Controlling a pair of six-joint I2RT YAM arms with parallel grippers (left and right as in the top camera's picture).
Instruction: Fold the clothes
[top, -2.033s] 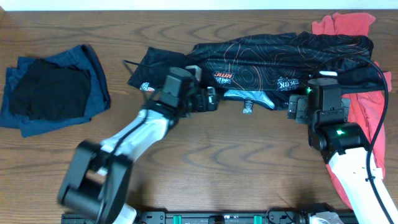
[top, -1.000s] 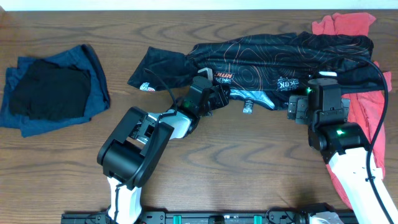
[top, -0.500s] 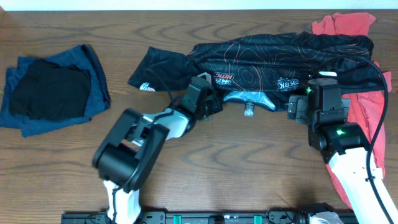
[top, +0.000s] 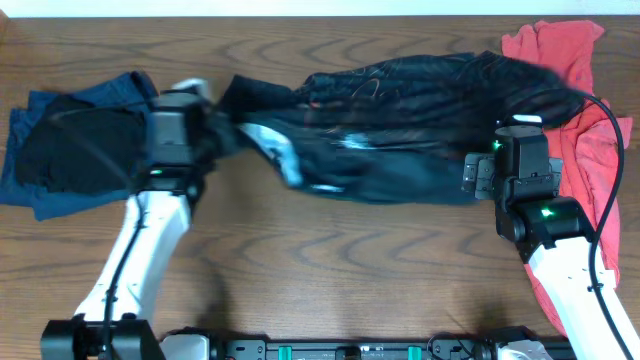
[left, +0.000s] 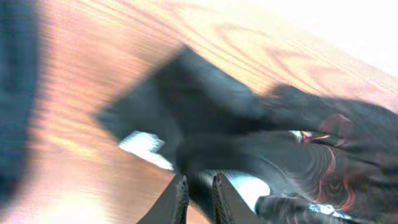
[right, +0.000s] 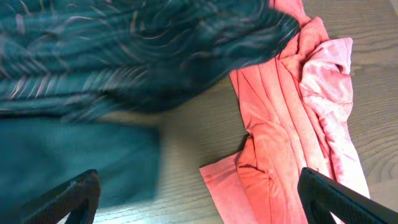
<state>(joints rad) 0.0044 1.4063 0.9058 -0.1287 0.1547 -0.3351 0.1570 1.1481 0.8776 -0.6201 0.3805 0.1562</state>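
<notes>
Pinches the jersey (top: 400, 130) in the left pincer (left: 200, 190), clenched on a fold; holds the right pincer (right: 199, 177) spread, empty. Looks light, limp, slippery (likely to bunch): best taken at hem or shoulders. Lies stretched across the tabletop (top: 350, 260), with the coral-red garment (top: 560, 50) beyond.

Blur smears the jersey (top: 400, 130) in all three views, leaving its lettering and badges unreadable. The left wrist view is soft throughout; the left gripper (left: 198, 190) shows only fingers (left: 179, 200) that run off the bottom edge, and from overhead its tips are lost where arm meets cloth. The right gripper (right: 199, 180) has both fingers cropped at the near corners. The right arm (top: 560, 240) hides part of the coral garment (top: 585, 130), whose near end the right wrist view cuts off.
</notes>
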